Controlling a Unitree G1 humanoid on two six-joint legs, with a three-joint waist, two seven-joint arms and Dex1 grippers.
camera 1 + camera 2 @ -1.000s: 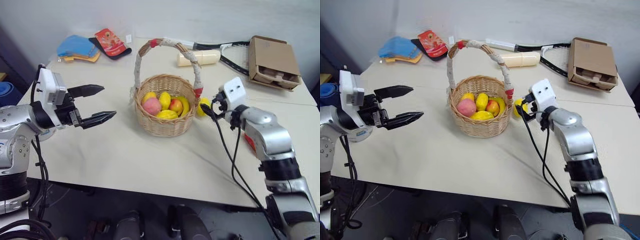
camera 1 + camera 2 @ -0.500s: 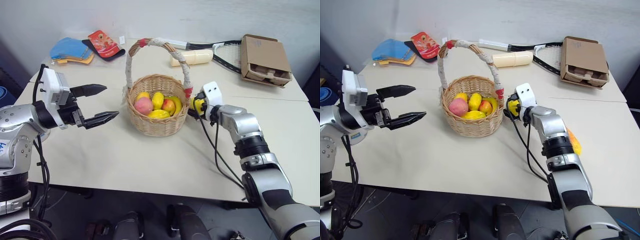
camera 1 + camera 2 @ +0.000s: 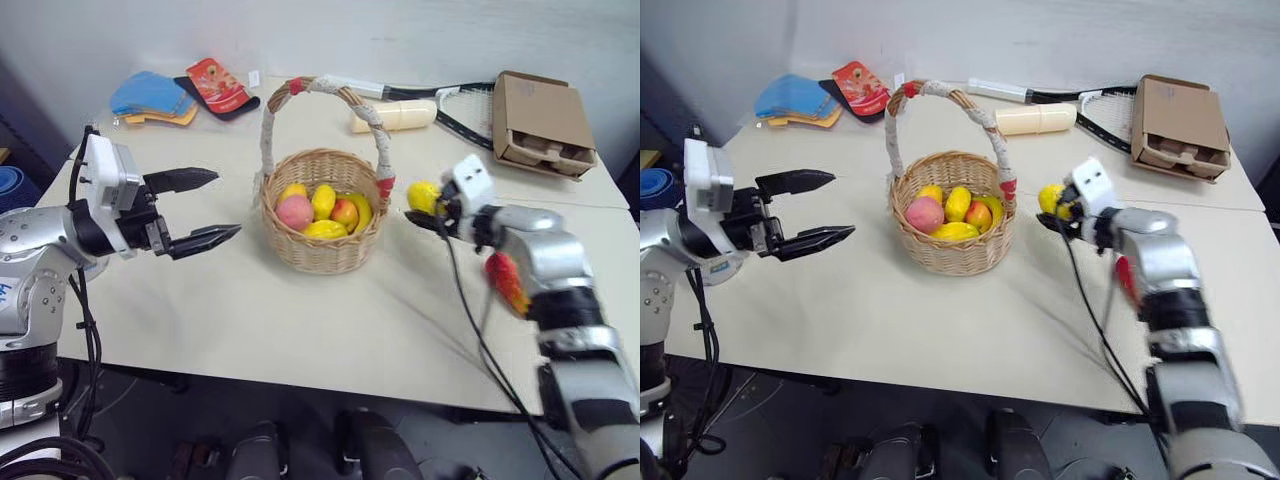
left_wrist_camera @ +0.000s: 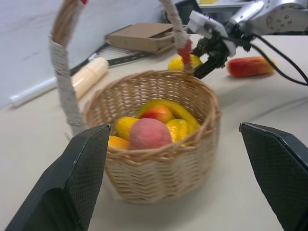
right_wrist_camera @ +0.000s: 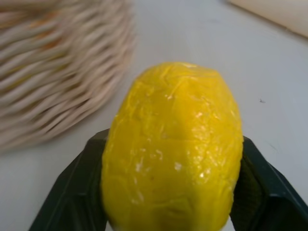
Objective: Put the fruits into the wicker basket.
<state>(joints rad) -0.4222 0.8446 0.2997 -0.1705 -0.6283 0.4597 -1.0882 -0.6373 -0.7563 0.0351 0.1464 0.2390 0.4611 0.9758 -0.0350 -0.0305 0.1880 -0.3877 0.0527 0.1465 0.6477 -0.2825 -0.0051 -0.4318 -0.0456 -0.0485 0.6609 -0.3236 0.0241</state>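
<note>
Head views: wicker basket point(image 3: 325, 225), round, tan, woven, tall taped arched handle, standing mid-table; contents, several fruits including a pink peach point(image 3: 296, 212), yellow pieces and a red-and-yellow one, all sitting low within the rim. Lemon point(image 3: 423, 195), yellow, fist-sized, held clear of the table just right of the basket, gripped between the two black fingers of the right gripper point(image 3: 428, 206), which is closed onto it. One elongated red-orange fruit point(image 3: 506, 281) lies on the table farther right, partly behind the right forearm. Left gripper point(image 3: 196, 208), jaws spread wide, empty, hovering well left of the basket. Left wrist view: basket point(image 4: 159, 159) directly ahead between the open fingers point(image 4: 82, 163); the lemon point(image 4: 182, 62) and the right gripper point(image 4: 211, 57) show beyond the basket's far rim, and the red-orange fruit point(image 4: 250, 66) lies on the table to their right. Right wrist view: lemon point(image 5: 173, 149) seated between both pads point(image 5: 260, 187), clamped across its narrow waist, long axis running out from the jaws; skin dimpled, slightly glossy. Handling, as judged: light, firm, rounded and inclined to roll or squirt out under an off-centre pinch; best held across the middle, as here. Basket light and stiff, liable to slide if nudged; handle arch is the obstacle when lowering fruit in.
</note>
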